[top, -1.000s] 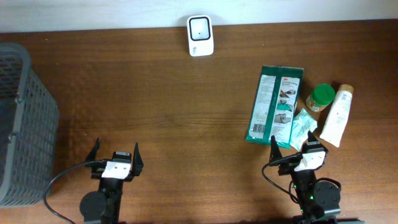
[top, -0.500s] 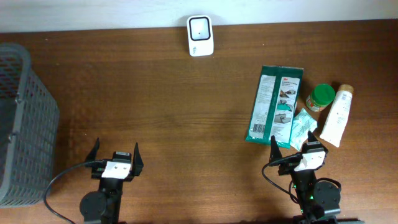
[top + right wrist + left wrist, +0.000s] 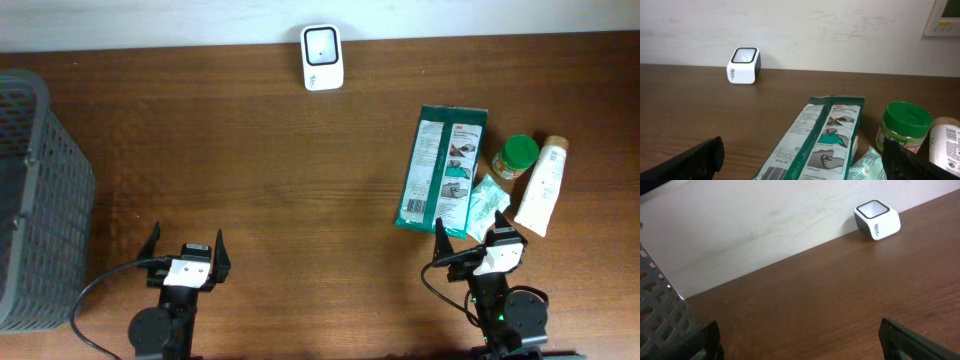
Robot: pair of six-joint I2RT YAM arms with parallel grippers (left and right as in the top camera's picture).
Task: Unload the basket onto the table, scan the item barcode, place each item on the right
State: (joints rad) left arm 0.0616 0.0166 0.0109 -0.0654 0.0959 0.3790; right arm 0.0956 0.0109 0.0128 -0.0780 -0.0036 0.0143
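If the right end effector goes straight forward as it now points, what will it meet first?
Probably the wall at the back, passing above the small pale green sachet and the green 3M pack; depth is unclear.

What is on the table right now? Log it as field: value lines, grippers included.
scanner: white scanner at the far edge, by the wall
items: green pack, green-lidded jar, white tube and small sachet, grouped on the right of the table
basket: grey basket at the left edge
left gripper: open, empty, at the near edge
right gripper: open, empty, just short of the green pack
task state: no item picked up yet
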